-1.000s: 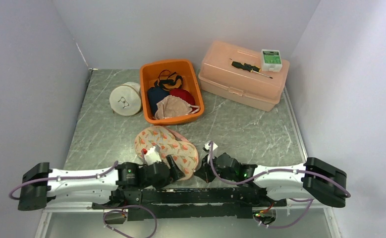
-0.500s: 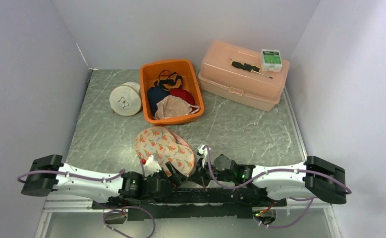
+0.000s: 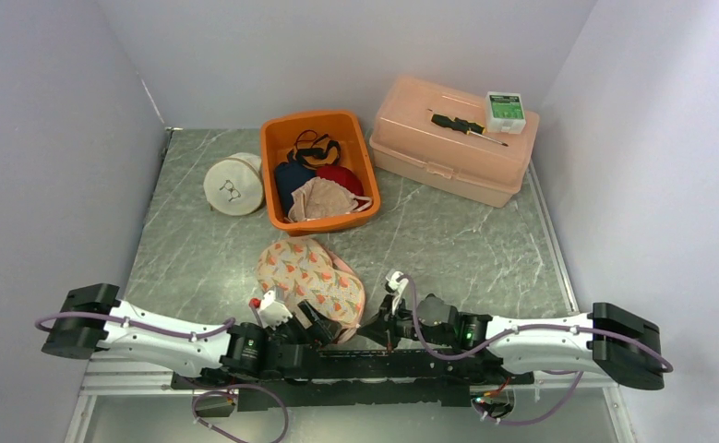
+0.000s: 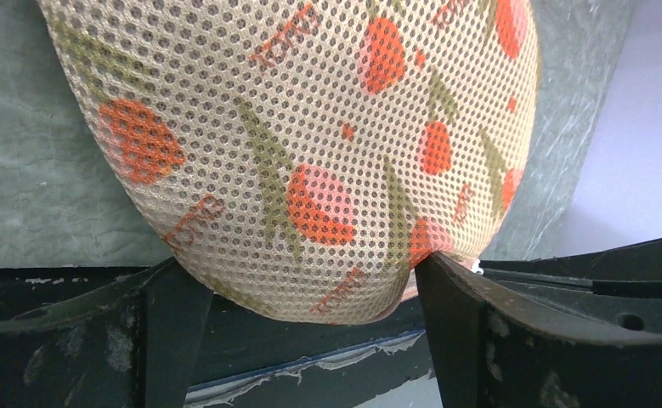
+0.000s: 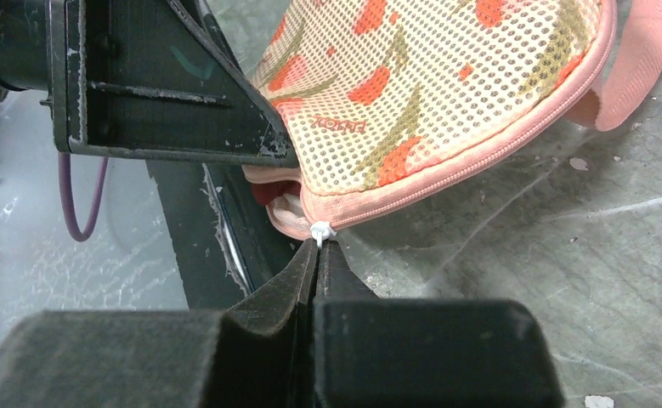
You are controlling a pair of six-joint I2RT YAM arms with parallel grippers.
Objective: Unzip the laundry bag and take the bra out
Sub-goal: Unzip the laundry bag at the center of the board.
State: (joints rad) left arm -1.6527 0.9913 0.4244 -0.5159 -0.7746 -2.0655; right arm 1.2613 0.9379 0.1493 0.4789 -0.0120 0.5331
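The left pincer (image 4: 303, 287) stands wide open around the near end of the beige mesh laundry bag with red fruit pictures (image 3: 305, 273). The bag sits at the near edge of the grey stone table (image 3: 457, 242). The right pincer (image 5: 319, 255) is shut tight on the little white zip tag (image 5: 319, 230). The zip looks a bit open, so I think the unzipping has only started.

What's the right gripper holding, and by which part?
The laundry bag, by its white zipper pull, pinched in the shut right gripper.

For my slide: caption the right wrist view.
Right tool pinches the white zipper pull on the mesh laundry bag.
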